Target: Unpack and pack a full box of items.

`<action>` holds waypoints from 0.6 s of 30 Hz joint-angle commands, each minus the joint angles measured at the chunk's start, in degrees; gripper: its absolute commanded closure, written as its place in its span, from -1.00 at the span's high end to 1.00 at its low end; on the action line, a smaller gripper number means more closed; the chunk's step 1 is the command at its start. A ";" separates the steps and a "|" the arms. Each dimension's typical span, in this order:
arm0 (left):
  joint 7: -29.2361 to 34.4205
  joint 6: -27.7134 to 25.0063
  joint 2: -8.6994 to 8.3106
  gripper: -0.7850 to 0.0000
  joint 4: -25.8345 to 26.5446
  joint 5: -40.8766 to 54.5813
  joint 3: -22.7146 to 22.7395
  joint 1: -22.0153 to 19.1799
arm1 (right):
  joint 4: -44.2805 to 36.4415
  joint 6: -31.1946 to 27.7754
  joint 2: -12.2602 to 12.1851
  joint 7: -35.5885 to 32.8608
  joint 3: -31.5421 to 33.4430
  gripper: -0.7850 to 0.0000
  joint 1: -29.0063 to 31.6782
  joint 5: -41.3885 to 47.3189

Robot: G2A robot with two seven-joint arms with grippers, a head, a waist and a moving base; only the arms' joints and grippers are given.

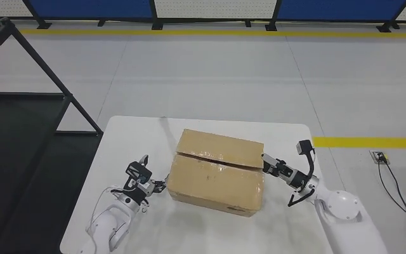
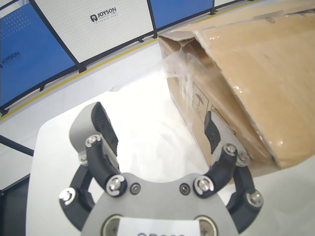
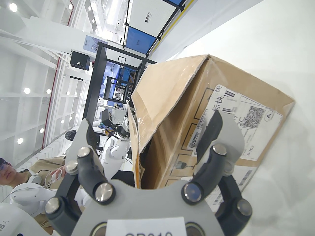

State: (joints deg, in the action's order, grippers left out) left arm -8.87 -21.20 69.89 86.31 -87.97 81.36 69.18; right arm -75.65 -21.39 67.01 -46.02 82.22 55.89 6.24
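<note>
Top view: the box (image 1: pixel 219 178) sits mid-table (image 1: pixel 127 146), its long axis running from the left gripper (image 1: pixel 154 186) to the right gripper (image 1: pixel 266 162).
Left wrist view: the left gripper (image 2: pixel 153 114) is spread open, just beside the box's end wall.
Right wrist view: the right gripper (image 3: pixel 151 121) is spread open, seemingly astride the box's raised flap (image 3: pixel 169 94), so it is likely nearer.

left hand (image 2: pixel 153 110) spread open over the white counter (image 2: pixel 137 92), one finger (image 2: pixel 212 128) just beside the brown cardboard box (image 2: pixel 258 74).
</note>
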 commanded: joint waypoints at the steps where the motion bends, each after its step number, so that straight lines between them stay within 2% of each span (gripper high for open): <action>1: -0.21 -0.07 -0.07 1.00 0.50 0.13 0.11 0.57 | 0.53 0.24 0.04 0.28 -0.64 1.00 -0.92 -0.33; 12: -0.72 0.20 -0.36 1.00 1.55 0.32 0.36 2.55 | 1.51 0.36 0.09 2.66 -2.36 1.00 -2.79 -1.15; 18: -0.50 4.49 -0.30 1.00 1.98 1.73 1.35 3.77 | -0.52 -1.58 -0.32 6.63 -0.11 1.00 -0.33 -1.18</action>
State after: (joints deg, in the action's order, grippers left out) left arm -9.48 -18.23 69.56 88.12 -86.66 82.36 72.62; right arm -75.49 -22.46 66.82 -40.13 81.37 54.77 5.00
